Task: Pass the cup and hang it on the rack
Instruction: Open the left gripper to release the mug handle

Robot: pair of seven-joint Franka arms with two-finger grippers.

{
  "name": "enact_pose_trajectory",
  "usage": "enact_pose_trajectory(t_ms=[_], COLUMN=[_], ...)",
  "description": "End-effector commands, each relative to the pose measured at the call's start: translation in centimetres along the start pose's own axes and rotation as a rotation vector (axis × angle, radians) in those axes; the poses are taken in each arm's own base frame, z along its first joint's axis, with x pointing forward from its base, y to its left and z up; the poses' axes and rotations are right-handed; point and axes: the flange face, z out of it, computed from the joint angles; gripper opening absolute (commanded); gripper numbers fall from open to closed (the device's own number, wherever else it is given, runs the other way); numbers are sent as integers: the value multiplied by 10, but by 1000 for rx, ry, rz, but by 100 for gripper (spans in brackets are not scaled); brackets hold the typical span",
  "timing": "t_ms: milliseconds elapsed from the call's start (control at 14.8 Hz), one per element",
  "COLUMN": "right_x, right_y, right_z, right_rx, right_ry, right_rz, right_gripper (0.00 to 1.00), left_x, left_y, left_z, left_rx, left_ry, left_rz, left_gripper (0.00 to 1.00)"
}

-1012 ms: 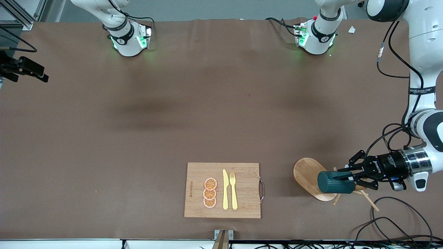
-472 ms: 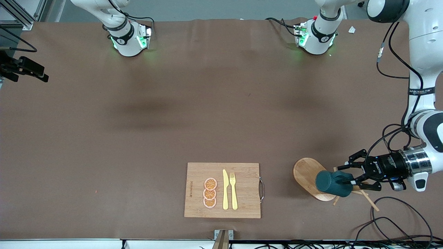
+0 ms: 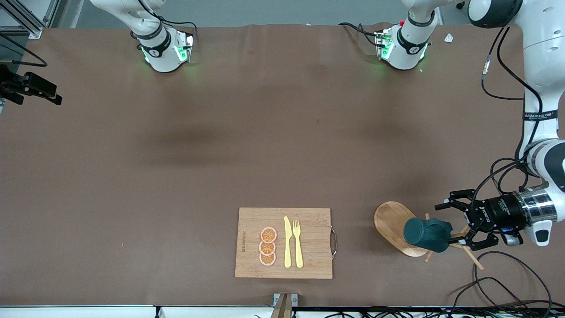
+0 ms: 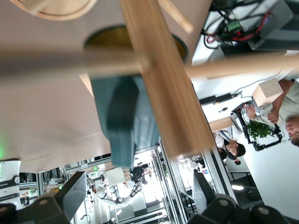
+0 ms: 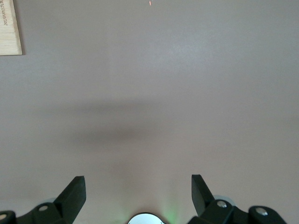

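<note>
Cup (image 3: 426,234) hangs on rack (image 3: 395,227); left end effector (image 3: 452,224) spread wide, empty.

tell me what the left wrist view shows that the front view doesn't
Only the left wrist view: the cup's yellow inside, its handle seen close up against the rack's post and pegs, and people and shelving in the room past the table.

Only the front view: the board with knife, fork and orange slices, both arm bases, and the right tool, open, over the right arm's end of the table.

Both: the cup hanging on the rack, and the left tool open beside it, not gripping it.
</note>
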Motion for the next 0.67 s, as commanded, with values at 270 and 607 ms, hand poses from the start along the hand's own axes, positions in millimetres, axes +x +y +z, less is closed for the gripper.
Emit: enact_pose_trajectory(t_ms=[270, 607], right_x=[-10, -9], right_y=[2, 1], right_z=[-1, -1], right_rx=[-4, -3], right_ry=[2, 5], right_rz=[-4, -7], right_gripper=[100, 100], left_x=[-89, -151], left_y=[8, 2], left_z=[-16, -6], left_rx=[26, 159], left_ry=[-38, 157], left_rz=[67, 141], left_gripper=[100, 100])
